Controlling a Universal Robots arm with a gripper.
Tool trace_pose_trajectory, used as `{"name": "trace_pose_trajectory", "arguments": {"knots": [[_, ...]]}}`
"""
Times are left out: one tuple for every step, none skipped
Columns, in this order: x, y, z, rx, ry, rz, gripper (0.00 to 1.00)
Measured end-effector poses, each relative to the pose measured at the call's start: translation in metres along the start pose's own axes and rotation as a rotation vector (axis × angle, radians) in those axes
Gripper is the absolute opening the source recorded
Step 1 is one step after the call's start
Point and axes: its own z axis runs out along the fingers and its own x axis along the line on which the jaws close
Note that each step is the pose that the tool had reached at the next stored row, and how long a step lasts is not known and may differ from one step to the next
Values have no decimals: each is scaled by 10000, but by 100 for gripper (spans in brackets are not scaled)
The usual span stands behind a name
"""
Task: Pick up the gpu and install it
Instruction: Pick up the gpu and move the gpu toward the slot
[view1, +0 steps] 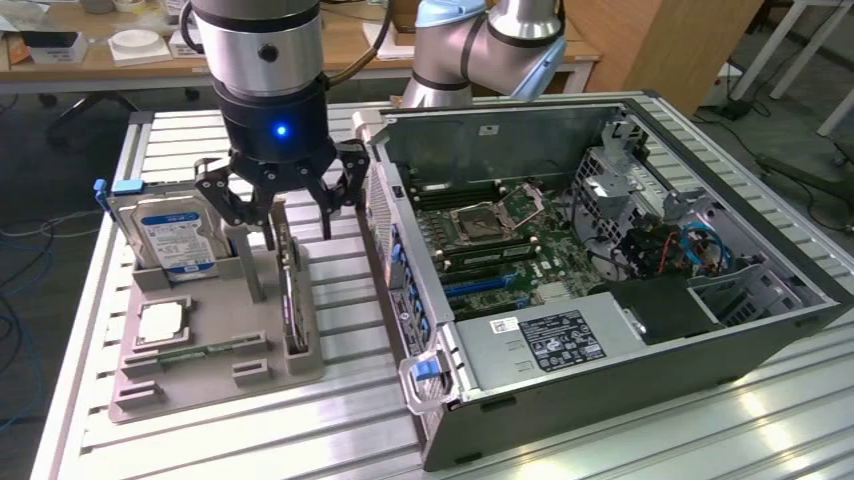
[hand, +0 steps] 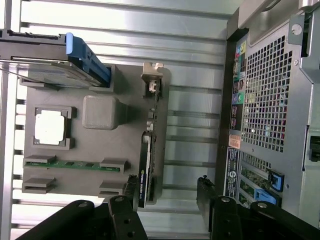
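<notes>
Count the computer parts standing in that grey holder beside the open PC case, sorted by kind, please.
Hard drive: 1
Processor chip: 1
Memory stick: 1
gpu: 1
Total: 4

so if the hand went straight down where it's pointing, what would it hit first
Likely the top edge of the gpu, standing on edge in the grey tray under the open hand; depth is unclear.

gpu (view1: 295, 310) lower edge hidden in holder (view1: 200, 350) slot, hard drive (view1: 171, 240) label seemingly unreadable
</notes>
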Motion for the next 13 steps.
{"name": "trace_pose_trajectory", "arguments": {"knots": [[-3, 0, 4, 0, 0, 0, 59], [-4, -1, 8, -1, -1, 0, 59], [-6, -2, 12, -1, -1, -1, 59], [-8, -2, 15, -1, -1, 0, 59], [-10, -3, 19, 0, -1, -1, 59], [-12, -4, 22, 0, -1, -1, 59], [-14, -4, 26, -1, -1, -1, 59], [-16, -5, 30, -1, -1, -1, 59], [-17, -5, 34, -1, -1, -1, 59], [-19, -6, 37, -1, -1, -1, 59], [-21, -6, 41, 0, 0, -2, 59], [-22, -7, 45, -1, -1, -2, 59], [-23, -7, 49, -1, -1, -3, 59]]}}
